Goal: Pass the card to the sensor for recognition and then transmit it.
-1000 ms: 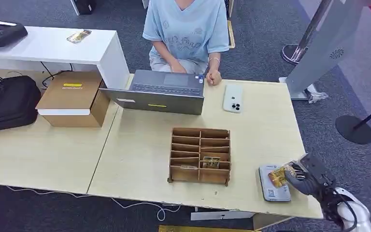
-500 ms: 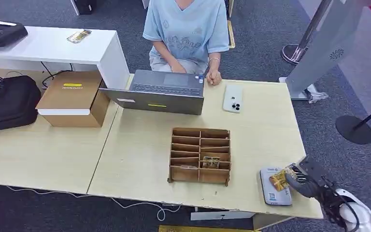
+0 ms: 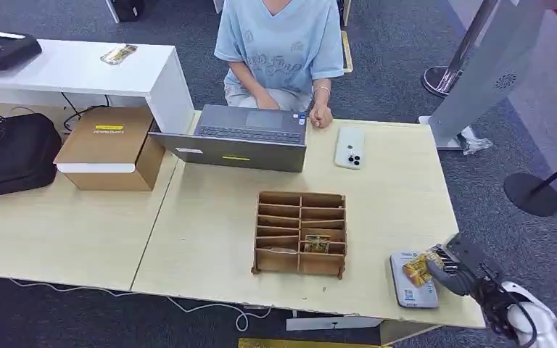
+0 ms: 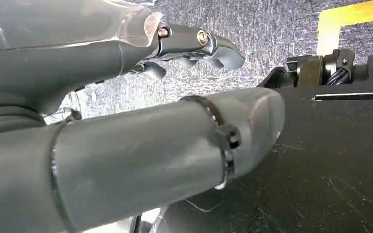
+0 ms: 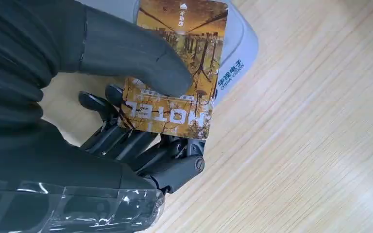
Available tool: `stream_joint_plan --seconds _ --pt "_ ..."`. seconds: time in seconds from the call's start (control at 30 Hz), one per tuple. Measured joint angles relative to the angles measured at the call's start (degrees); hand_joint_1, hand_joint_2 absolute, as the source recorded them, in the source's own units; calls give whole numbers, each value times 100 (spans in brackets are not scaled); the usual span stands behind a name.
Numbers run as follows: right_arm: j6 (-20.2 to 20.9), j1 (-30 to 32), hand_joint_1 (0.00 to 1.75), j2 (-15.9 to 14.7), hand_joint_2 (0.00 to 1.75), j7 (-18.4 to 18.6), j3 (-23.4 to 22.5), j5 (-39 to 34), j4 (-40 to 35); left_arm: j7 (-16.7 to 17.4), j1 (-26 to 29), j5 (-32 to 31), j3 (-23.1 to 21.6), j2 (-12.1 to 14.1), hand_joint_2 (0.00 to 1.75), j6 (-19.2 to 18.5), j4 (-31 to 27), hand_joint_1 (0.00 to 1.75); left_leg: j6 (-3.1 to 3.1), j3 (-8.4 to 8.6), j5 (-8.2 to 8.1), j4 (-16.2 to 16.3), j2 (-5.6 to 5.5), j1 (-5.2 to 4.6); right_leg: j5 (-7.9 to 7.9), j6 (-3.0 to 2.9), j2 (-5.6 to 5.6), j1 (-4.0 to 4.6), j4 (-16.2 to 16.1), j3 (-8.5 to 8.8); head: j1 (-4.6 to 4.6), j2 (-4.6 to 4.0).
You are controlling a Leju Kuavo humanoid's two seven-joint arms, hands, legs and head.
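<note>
Above the sensor [image 5: 238, 43], right hand [image 5: 92, 121] fingers [image 5: 126, 63] pinch the card [image 5: 179, 68]; left hand [image 4: 141, 145] unclear

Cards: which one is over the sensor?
The hotel card gripped by the right hand, over the grey sensor; another sits in the wooden organizer.

glossy printed card [image 5: 175, 73], pale wood-grain table [image 5: 311, 145], smooth plastic sensor [image 3: 408, 284]
</note>
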Motion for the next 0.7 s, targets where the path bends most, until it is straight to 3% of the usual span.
stream_joint_plan --seconds 0.47,0.7 --pt "-103 -17 175 0 175 -13 39 26 -2 -33 0 -44 -85 -2 0 -9 0 0 0 0 0 0 0 0 0 0 0 0 0 0 0 0" --pt "-384 24 175 0 175 164 68 469 -70 -33 -2 -70 -116 -7 0 -28 0 0 0 2 0 0 0 0 0 0 0 0 0 0 -2 0"
